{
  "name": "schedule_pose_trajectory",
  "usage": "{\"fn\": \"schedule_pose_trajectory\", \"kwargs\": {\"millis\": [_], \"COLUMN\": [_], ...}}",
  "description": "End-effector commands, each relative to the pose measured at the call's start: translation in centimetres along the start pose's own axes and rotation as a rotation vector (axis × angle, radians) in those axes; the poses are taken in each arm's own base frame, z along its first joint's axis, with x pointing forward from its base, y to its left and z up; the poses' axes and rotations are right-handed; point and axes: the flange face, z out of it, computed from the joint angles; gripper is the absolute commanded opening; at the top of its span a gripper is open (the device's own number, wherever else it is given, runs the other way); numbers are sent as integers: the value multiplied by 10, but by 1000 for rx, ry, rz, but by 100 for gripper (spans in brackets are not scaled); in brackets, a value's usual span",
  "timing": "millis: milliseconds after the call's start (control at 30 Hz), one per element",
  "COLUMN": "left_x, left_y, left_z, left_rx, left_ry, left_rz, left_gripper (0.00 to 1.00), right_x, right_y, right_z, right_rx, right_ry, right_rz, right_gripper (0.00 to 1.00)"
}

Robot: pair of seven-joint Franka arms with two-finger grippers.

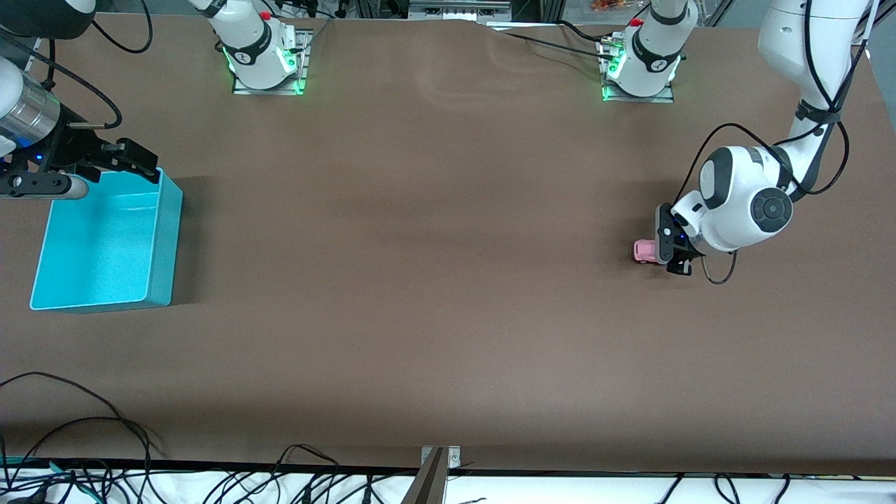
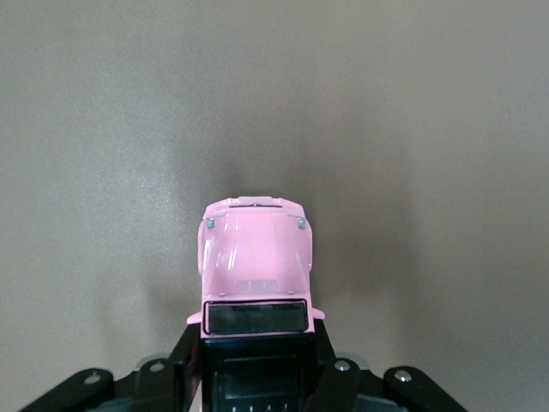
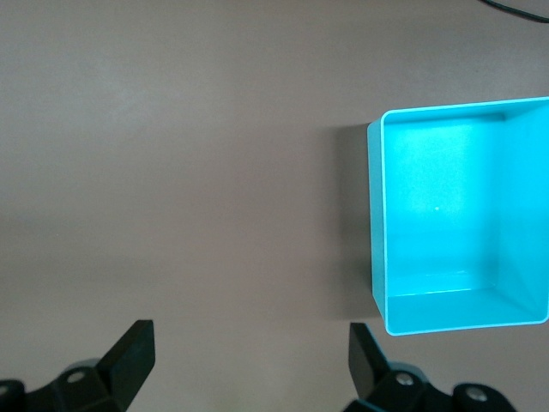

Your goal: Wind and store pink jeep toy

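The pink jeep toy (image 1: 643, 250) is on the brown table toward the left arm's end. My left gripper (image 1: 666, 255) is low over it and shut on its black rear part. In the left wrist view the jeep (image 2: 256, 257) points away from the gripper (image 2: 256, 339), with a black finger (image 2: 178, 360) pressed on each side of its rear. The turquoise bin (image 1: 162, 231) stands toward the right arm's end and is empty. My right gripper (image 1: 137, 162) hovers open and empty high above the table beside the bin. In the right wrist view the gripper (image 3: 249, 352) is beside the bin (image 3: 375, 215).
Both robot bases (image 1: 262, 63) stand along the table edge farthest from the front camera. Loose black cables (image 1: 84, 448) lie along the table edge nearest it. The brown table (image 1: 434, 245) stretches bare between the bin and the jeep.
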Motion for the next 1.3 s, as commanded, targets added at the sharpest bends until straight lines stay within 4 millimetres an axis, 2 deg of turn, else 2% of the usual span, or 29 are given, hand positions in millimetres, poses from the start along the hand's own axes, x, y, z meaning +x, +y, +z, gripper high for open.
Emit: {"fn": "schedule_pose_trajectory", "kwargs": {"millis": [0,400,534,701,1068,1268], "left_x": [1,-2,-17,-22,-67,-96], "left_y": [0,2,5,8,7,5], "left_z": [-2,14,27,38,57,58], "left_rx": [8,-14,-37,-60,-74,-60], "left_ry": [24,35,43,47,70,80], "left_rz": [7,-6,-32,-41,-15,1], "left_gripper": [1,4,5,5,5,4], "right_x": [4,4,4,4,4,4], "right_y": [2,1,1,2,2,1], "right_z": [-6,-6,-6,-6,-6,-6], "right_rx": [9,7,7,7,9,9], "right_ry": [8,8,8,8,8,8], "right_rz": [2,1,1,2,2,1], "right_gripper": [100,100,100,100,100,100]}}
